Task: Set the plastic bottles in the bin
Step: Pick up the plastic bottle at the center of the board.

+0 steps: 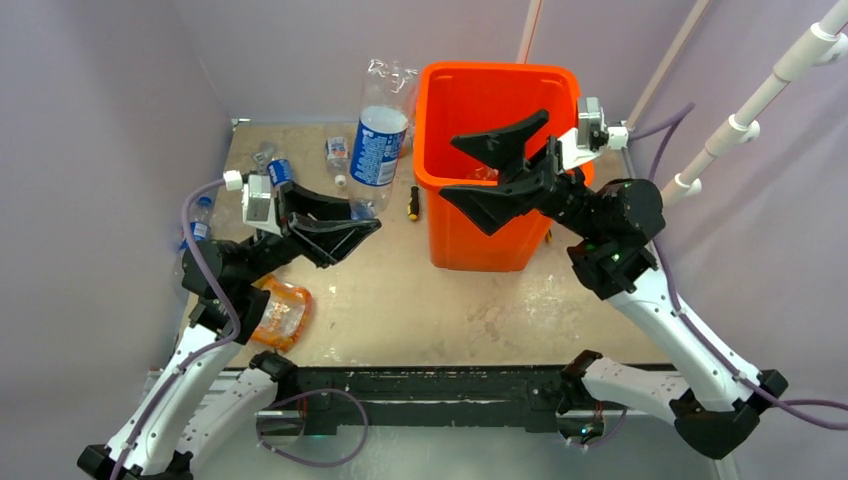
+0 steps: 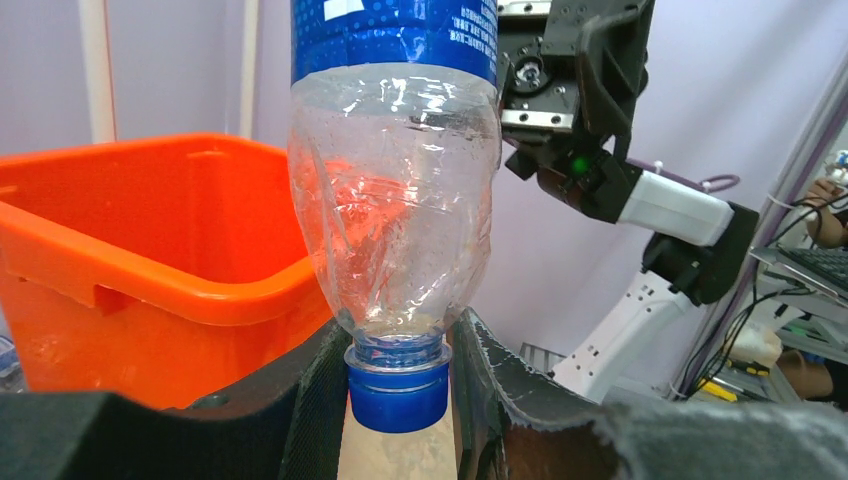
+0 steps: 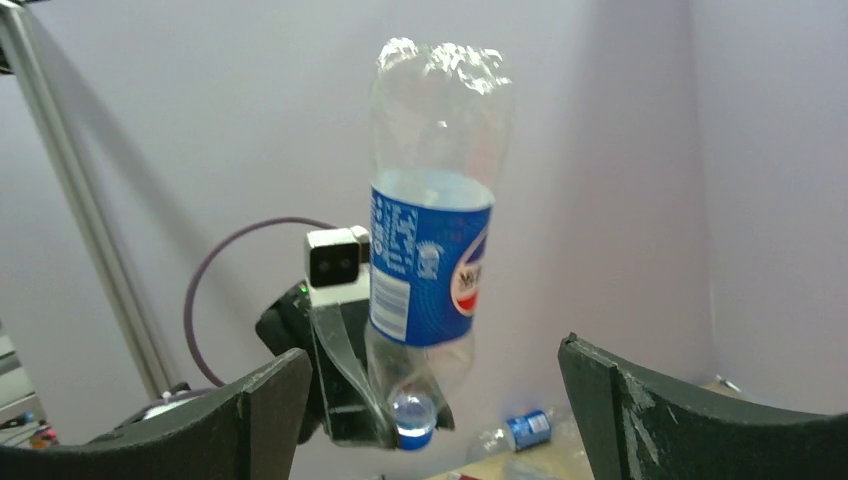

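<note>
My left gripper [image 1: 360, 222] is shut on the neck of a large clear plastic bottle [image 1: 381, 128] with a blue Pepsi label. It holds the bottle upside down, blue cap at the bottom, just left of the orange bin [image 1: 497, 95]. In the left wrist view the fingers [image 2: 310, 400] press the neck above the cap [image 2: 398, 395], with the bin [image 2: 150, 250] behind. My right gripper [image 1: 497, 172] is open and empty above the bin's front half. The right wrist view [image 3: 430, 355] shows the held bottle [image 3: 430, 260] between its spread fingers.
An orange-labelled bottle [image 1: 280, 312] lies at the near left by my left arm. Small bottles lie at the back left [image 1: 275, 170], [image 1: 337, 152] and the left edge [image 1: 199, 216]. A screwdriver [image 1: 412, 203] lies left of the bin. Walls close the sides.
</note>
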Controlling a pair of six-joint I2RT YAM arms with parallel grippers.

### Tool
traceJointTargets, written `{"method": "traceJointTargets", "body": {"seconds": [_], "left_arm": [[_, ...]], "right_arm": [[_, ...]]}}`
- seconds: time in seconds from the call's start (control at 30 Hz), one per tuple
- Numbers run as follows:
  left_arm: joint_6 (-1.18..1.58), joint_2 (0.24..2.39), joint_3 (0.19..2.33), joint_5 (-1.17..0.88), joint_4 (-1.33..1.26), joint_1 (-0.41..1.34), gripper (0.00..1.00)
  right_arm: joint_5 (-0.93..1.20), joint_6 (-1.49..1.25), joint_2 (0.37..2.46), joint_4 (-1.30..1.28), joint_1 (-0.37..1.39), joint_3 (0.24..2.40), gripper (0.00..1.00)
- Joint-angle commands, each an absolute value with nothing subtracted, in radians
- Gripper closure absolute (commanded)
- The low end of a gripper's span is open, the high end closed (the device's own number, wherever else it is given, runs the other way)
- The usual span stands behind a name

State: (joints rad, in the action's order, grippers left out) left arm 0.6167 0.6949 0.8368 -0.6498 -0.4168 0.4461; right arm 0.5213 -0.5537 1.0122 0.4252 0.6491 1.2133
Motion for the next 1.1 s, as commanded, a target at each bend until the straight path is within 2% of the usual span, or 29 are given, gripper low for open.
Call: {"method": "traceJointTargets", "body": {"seconds": [0.0, 0.27, 0.67, 1.07], "left_arm": [[0.607, 0.674, 0.849, -0.713, -0.413, 0.445, 1.0], [0.6, 0.672, 0.855, -0.733, -0.393, 0.445, 1.0], [0.561, 0.697, 0.879, -0.735, -0.334, 0.445, 1.0], [0.576, 0.708, 0.892, -0.763, -0.347, 0.446, 1.0]], "right_arm": [[0.432, -0.533, 1.066, 0.547, 0.691, 1.283, 0.01], [0.389, -0.527, 1.202, 0.592, 0.752, 1.419, 0.01], [0.472, -0.496, 1.297, 0.572, 0.807, 1.558, 0.01], [0.461, -0.465, 1.428, 0.24, 0.81, 1.817, 0.01]]}}
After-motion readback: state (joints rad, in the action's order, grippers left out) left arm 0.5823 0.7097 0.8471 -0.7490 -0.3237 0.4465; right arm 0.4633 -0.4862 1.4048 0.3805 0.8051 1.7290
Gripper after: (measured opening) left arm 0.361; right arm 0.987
